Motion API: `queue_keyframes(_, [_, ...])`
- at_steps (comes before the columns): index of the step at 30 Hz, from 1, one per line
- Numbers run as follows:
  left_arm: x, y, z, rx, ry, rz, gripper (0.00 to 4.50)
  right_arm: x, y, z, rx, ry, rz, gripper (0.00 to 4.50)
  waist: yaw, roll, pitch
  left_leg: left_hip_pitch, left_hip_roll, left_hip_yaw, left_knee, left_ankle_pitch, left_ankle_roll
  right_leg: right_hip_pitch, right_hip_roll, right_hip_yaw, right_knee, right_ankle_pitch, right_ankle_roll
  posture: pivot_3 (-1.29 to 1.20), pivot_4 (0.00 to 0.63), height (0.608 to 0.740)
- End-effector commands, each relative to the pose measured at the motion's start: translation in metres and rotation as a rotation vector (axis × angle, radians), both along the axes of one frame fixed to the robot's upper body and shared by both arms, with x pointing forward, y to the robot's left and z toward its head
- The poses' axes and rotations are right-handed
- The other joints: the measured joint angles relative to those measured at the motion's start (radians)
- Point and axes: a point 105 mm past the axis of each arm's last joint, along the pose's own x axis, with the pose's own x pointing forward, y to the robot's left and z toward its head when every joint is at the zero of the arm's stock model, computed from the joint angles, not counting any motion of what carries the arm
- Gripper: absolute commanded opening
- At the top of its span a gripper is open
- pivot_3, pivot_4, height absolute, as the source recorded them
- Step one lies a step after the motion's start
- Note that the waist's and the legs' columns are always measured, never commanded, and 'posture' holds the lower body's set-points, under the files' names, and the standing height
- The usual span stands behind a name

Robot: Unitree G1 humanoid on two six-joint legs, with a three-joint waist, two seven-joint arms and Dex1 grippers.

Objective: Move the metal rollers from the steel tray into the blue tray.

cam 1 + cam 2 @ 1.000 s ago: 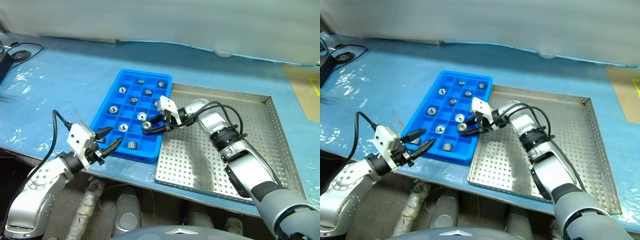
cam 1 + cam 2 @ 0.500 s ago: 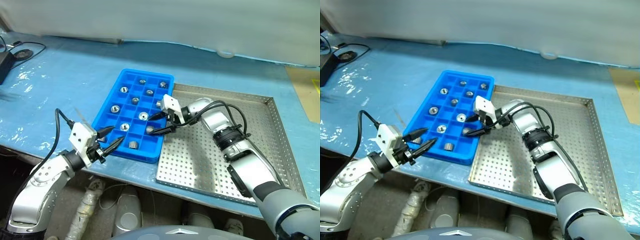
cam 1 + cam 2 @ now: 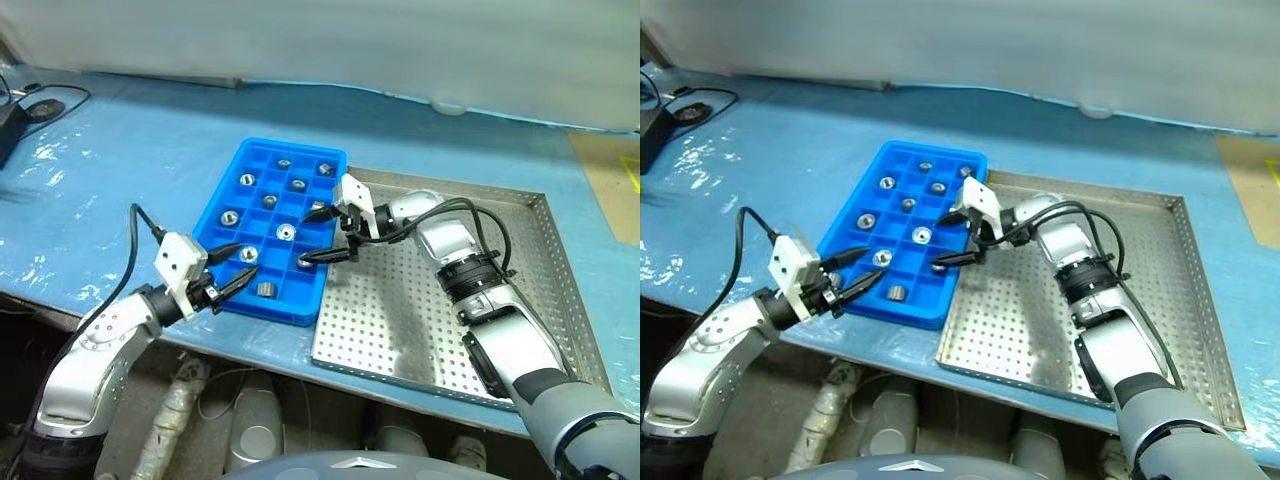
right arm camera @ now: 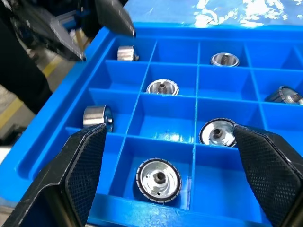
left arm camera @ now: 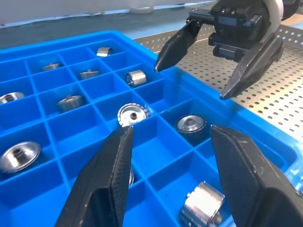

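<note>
The blue tray [image 3: 262,215] lies left of the steel tray [image 3: 520,290] and holds several metal rollers, one per compartment. My right gripper [image 3: 308,238] hovers open over the blue tray's right side, above a roller [image 4: 158,177] lying loose in a near compartment. Nothing sits between its fingers [image 4: 265,165]. My left gripper [image 3: 234,267] is open and empty over the blue tray's near-left corner, close to another roller [image 5: 202,207]. In the left wrist view, the right gripper [image 5: 191,78] hangs opposite it.
The steel tray's raised rim [image 3: 400,375] runs close to the table's front edge. A dark device with cables [image 3: 30,108] lies at the far left. At the far right, a brown board [image 3: 610,180] rests on the blue table cover.
My right gripper has opened and let its roller drop into a near-right compartment, then lifted slightly to the right. My left gripper has moved in over the tray's near-left corner.
</note>
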Motion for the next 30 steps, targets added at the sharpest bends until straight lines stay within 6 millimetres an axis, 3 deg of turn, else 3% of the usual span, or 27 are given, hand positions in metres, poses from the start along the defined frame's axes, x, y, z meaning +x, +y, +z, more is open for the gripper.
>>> queue_keyframes(1, [0.006,-0.012,0.007,-0.015,-0.039,-0.056,2.74,0.002,-0.011,0.021,0.075,-0.049,-0.056,4.46,-0.005,0.000,0.000,0.000,0.000,0.000,0.000,0.000,0.000,0.000,0.000,0.000,0.001,0.000,0.000,0.26,0.150,0.740])
queue_keyframes(10, [0.044,-0.039,0.016,-0.065,-0.100,-0.150,2.74,0.003,-0.062,0.043,0.256,-0.124,-0.379,4.46,-0.070,0.000,0.000,0.004,-0.001,0.000,0.002,0.003,-0.005,0.000,0.000,0.003,0.007,0.000,0.000,0.06,0.150,0.740])
queue_keyframes(19, [0.068,-0.048,0.020,-0.107,-0.148,-0.143,2.74,-0.017,-0.103,0.032,0.330,-0.155,-0.634,4.46,-0.141,0.000,0.000,0.005,-0.001,0.002,0.000,0.004,-0.006,0.000,0.000,0.005,0.006,0.000,0.000,-0.05,0.150,0.740])
queue_keyframes(22, [0.070,-0.052,0.018,-0.111,-0.141,-0.159,3.28,-0.019,-0.111,0.025,0.322,-0.158,-0.690,4.50,-0.151,0.000,0.000,0.006,-0.002,0.002,0.000,0.003,-0.005,0.000,0.000,0.005,0.006,0.000,0.001,-0.08,0.150,0.740])
queue_keyframes(26, [0.072,-0.057,0.021,-0.127,-0.152,-0.174,4.47,-0.017,-0.121,0.026,0.333,-0.174,-0.745,4.50,-0.159,0.000,0.000,0.006,-0.002,0.002,0.000,0.002,-0.003,0.000,0.000,0.005,0.006,0.000,0.001,-0.09,0.150,0.740])
queue_keyframes(30, [0.077,-0.057,0.025,-0.140,-0.183,-0.149,4.47,-0.016,-0.127,0.027,0.320,-0.186,-0.757,4.50,-0.159,0.000,0.000,0.006,-0.002,0.003,0.000,0.002,-0.003,0.000,0.000,0.006,0.005,0.000,0.001,-0.09,0.150,0.740])
